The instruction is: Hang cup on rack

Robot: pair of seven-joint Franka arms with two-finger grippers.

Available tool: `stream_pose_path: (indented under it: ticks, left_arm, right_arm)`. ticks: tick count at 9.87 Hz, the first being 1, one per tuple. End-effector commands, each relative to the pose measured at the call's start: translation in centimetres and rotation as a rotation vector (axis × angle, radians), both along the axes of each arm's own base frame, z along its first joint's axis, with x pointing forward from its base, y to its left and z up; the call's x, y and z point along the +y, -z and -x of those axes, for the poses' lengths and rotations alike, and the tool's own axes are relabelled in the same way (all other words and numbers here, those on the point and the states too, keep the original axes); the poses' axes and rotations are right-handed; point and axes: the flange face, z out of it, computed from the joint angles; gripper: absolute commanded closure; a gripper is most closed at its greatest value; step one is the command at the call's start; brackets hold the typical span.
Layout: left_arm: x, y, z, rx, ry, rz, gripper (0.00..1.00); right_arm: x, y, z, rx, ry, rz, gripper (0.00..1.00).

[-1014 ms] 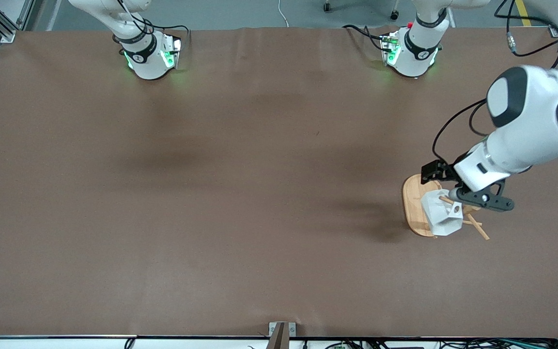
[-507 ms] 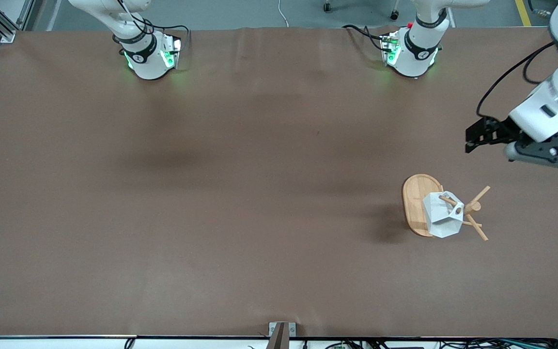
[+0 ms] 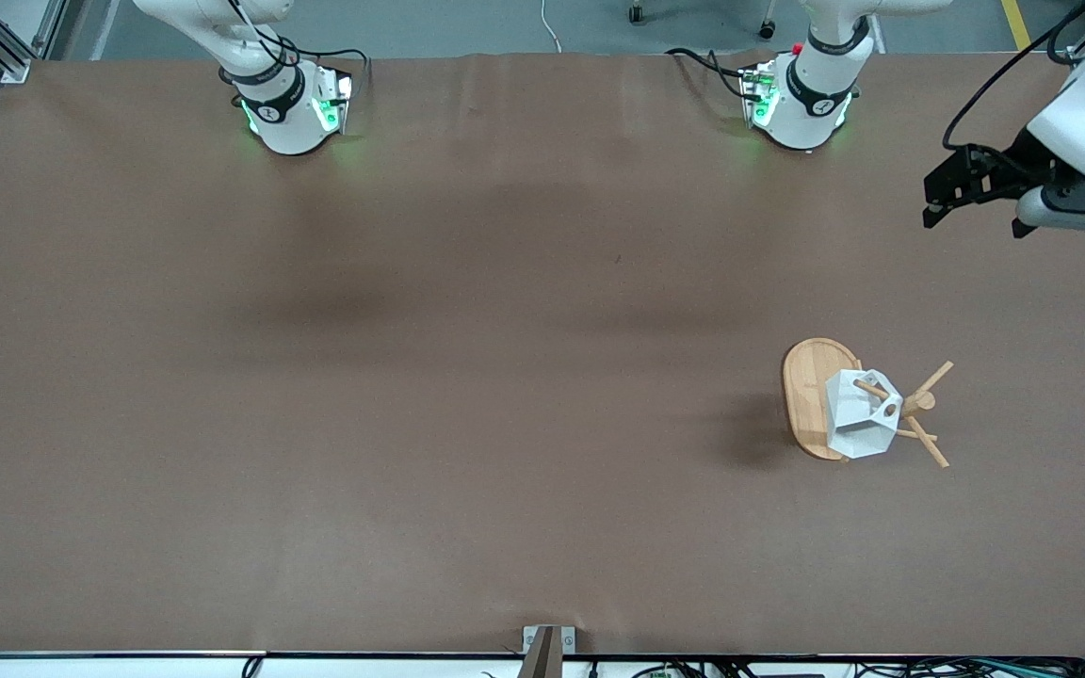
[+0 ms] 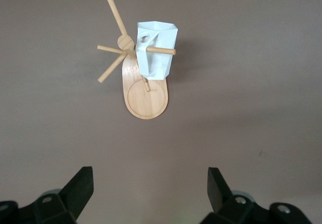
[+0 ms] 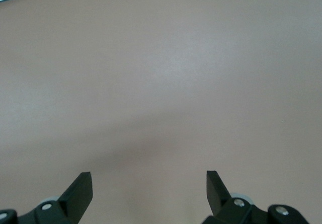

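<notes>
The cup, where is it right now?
In the front view the cup hangs by its handle on a peg of the rack, toward the left arm's end of the table, free of both claws.

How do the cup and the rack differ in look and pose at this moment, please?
The cup is white and faceted; the rack is light wood with thin angled pegs. The cup is smaller than the rack. The rack stands on the table on its oval base, while the cup hangs above that base with a peg through its handle hole. Both sit toward the left arm's end, and neither is held: the left gripper and right gripper are open.
</notes>
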Motion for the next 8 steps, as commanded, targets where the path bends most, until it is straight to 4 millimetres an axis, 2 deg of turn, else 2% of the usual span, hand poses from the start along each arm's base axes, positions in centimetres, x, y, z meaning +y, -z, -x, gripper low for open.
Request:
stream_pose_path:
  ticks: [1, 3, 5, 6, 8]
  left_arm:
    - [0.0, 1.9, 1.2, 0.037, -0.008, -0.04, 0.0]
    - [0.5, 1.8, 1.6, 0.019, -0.013, -0.042, 0.0]
    - [1.1, 1.7, 0.1, 0.02, 0.0, -0.033, 0.0]
    - [1.0, 1.1, -0.2, 0.006, -0.006, -0.03, 0.0]
    - [1.0, 1.3, -0.1, 0.023, -0.015, -0.032, 0.0]
  right_arm:
    - [0.0, 0.0, 0.3, 0.0, -0.002, -0.015, 0.0]
    - [0.0, 0.0, 0.3, 0.002, -0.002, -0.014, 0.0]
    - [-0.1, 0.0, 0.3, 0.0, -0.001, -0.013, 0.0]
    - [0.0, 0.0, 0.3, 0.002, -0.002, -0.014, 0.0]
    - [-0.2, 0.0, 0.4, 0.002, -0.001, -0.014, 0.0]
